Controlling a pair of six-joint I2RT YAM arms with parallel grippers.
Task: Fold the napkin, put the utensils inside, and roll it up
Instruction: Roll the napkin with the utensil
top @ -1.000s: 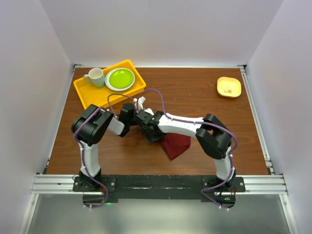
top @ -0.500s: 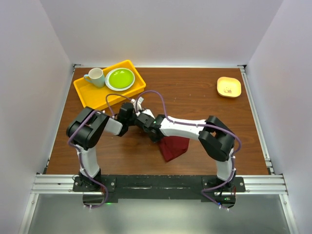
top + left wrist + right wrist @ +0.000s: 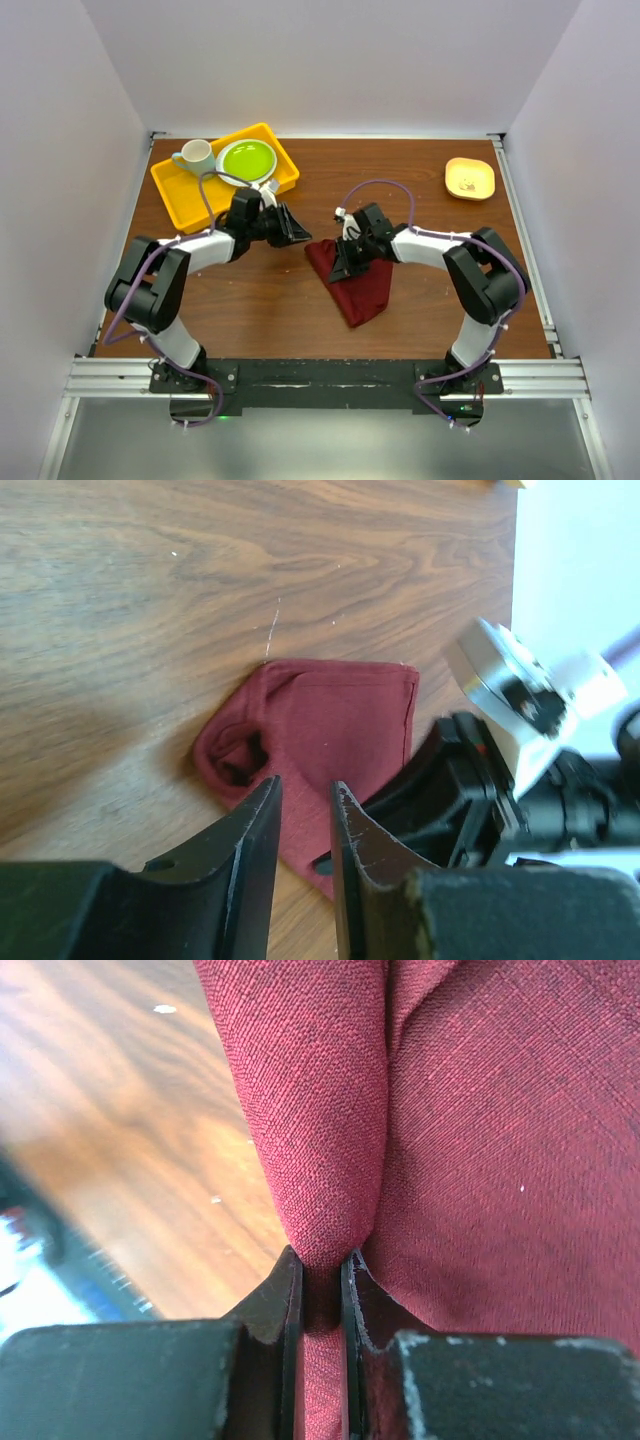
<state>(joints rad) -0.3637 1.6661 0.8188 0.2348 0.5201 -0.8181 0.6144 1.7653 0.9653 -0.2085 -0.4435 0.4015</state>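
The dark red napkin (image 3: 362, 287) lies bunched and partly folded on the wooden table, at the centre. My right gripper (image 3: 341, 267) is at its upper left part, shut on a raised fold of the cloth (image 3: 330, 1140); the jaws (image 3: 320, 1257) pinch the fold. My left gripper (image 3: 302, 234) hovers left of the napkin, apart from it. Its jaws (image 3: 305, 792) stand a narrow gap apart and hold nothing. The napkin (image 3: 330, 715) and the right gripper's body show beyond them. No fork shows in any view.
A yellow tray (image 3: 178, 192) at the back left holds a green plate (image 3: 247, 160) and a pale mug (image 3: 197, 157), just behind my left arm. A small yellow dish (image 3: 469, 178) sits at the back right.
The two grippers, close together over the napkin's left end, have parted. The left one swung back left toward the tray; the right one stayed about in place and has closed on the cloth. More napkin now shows.
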